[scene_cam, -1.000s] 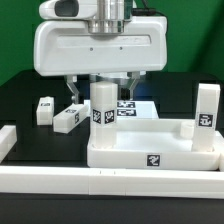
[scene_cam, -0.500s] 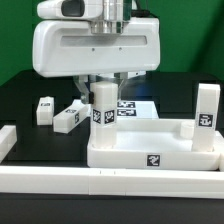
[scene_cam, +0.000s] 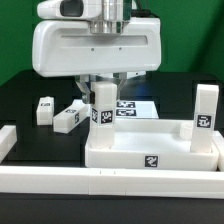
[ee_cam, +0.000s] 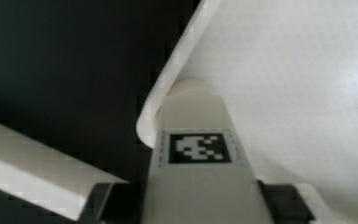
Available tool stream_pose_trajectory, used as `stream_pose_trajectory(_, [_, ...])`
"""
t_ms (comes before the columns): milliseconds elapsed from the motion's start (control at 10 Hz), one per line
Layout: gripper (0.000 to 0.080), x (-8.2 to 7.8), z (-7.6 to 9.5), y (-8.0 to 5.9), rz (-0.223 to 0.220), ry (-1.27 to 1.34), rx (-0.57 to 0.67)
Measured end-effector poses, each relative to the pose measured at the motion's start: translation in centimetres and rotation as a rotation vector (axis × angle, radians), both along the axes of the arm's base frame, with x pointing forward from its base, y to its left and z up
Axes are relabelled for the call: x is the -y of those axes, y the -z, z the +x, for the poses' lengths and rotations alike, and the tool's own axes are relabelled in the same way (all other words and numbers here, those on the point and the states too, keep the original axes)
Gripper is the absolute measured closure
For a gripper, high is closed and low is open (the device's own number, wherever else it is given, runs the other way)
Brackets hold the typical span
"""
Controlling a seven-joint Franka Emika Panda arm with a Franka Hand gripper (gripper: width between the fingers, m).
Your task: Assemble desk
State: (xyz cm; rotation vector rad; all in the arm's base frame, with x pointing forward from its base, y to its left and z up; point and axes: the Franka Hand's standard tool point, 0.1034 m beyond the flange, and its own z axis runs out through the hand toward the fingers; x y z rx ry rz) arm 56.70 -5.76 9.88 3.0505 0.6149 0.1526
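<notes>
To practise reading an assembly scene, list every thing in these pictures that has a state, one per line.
gripper: shut on gripped leg
gripped leg: upright at a tabletop corner
free leg: upright at another tabletop corner, ungripped
outer loose leg: on the table, off the tabletop
tilted loose leg: lying on the table, off the tabletop
tabletop: flat, rims up

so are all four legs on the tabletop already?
No: a loose leg and a second loose leg sit on the black table at the exterior view's left, apart from the tabletop.
</notes>
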Motion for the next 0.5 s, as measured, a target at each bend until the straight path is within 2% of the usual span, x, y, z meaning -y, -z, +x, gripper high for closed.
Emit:
stream_pose_trajectory(200, [0.0509, 0.09, -0.07, 0.04, 0.037, 0.226, 0.001])
stream_pose_trajectory(500, [0.0509, -0.33, -0.01, 0.05, 0.066, 0.489, 0.004])
